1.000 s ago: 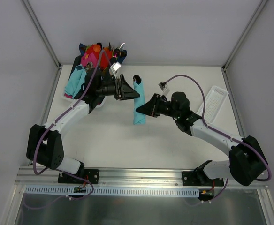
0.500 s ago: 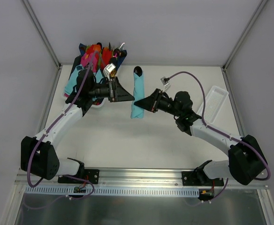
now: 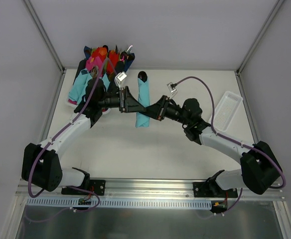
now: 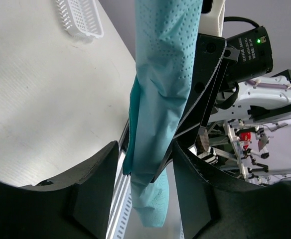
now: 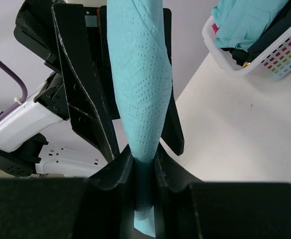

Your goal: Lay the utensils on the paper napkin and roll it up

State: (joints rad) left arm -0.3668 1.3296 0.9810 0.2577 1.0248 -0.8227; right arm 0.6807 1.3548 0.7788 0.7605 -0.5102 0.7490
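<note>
Right claw: we see it clamped tight on the paper napkin, near one end of the roll.
Left claw: its fingers flank the same roll from the left; we cannot tell whether they press it.
Paper napkin: rolled into a narrow teal tube, over the middle of the table, between both claws.
Utensils: we see only a dark spoon bowl at the roll's far end.
Far left: basket of other rolls.
Right: white tray.
</note>
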